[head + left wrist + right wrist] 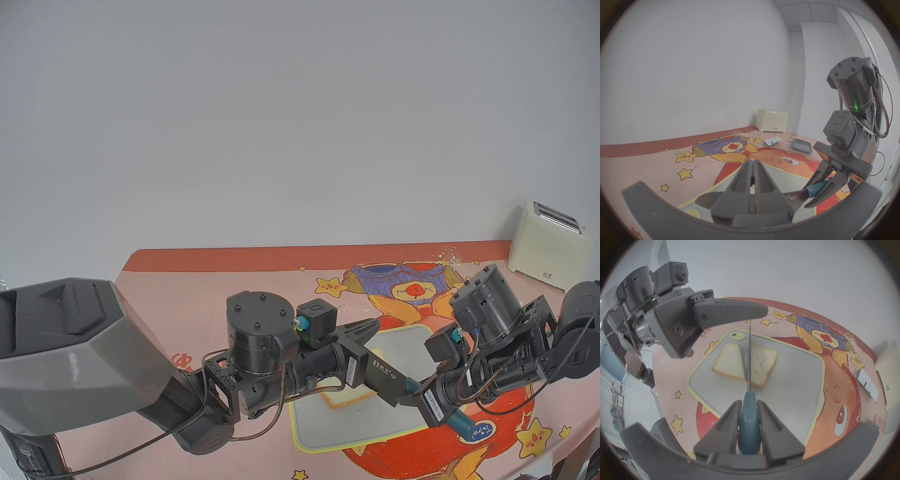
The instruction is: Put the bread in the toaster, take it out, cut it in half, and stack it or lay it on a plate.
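Right wrist view — right gripper point(749, 404) pinches the knife point(748, 365) handle, blade across the bread point(762, 363) just beyond its fingers; left gripper point(756, 310), fingers pressed together, above. Toasting seemingly done; cutting in hand, plating left.

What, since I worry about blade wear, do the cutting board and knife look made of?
Cutting board: likely plastic, matte pale grey with a yellow rim and moulded hanging hole. Knife: thin grey blade, probably steel; smooth teal handle, likely plastic.
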You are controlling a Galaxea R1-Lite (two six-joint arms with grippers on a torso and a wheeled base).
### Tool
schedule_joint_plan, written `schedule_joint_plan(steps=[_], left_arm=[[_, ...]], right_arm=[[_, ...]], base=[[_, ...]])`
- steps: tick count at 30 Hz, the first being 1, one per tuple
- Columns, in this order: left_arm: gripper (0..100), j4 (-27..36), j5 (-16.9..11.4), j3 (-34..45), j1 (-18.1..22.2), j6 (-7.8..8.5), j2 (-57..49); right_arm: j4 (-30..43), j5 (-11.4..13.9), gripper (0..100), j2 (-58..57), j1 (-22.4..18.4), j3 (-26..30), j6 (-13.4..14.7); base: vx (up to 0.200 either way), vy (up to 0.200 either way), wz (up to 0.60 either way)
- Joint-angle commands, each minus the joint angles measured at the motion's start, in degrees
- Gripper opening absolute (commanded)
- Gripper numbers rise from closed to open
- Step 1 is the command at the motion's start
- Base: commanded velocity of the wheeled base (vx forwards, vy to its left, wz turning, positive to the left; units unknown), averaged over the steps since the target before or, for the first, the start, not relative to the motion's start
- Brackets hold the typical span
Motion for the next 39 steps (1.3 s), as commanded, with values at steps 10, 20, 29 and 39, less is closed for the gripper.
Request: schedule_joint_plan(steps=[10,20,29,39], left_arm=[[0,-0.04,0.03,1.33,-0.38,0.00,0.68],[0,-6.19,-0.05,2.56,1.29,-0.08,-0.63],[0,-20.52,0.39,3.96,5.69,-0.87,-1.51],[0,-20.78,0.03,13.10,6.30,-0.87,-12.24]], right_arm=[[-0.16,-1.25,0,0.53,0.22,1.11,-1.96],[-0.43,-1.16,0,0.00,0.13,-1.09,-1.87],[-5.79,-0.98,0,-0.88,-1.19,-2.05,-1.43],[-6.49,-1.25,0,-4.92,-3.38,-1.79,0.59]], base=[[0.000,0.000,0.00],[0.000,0.000,0.00],[0.000,0.000,0.00],[0.000,0.000,0.00]])
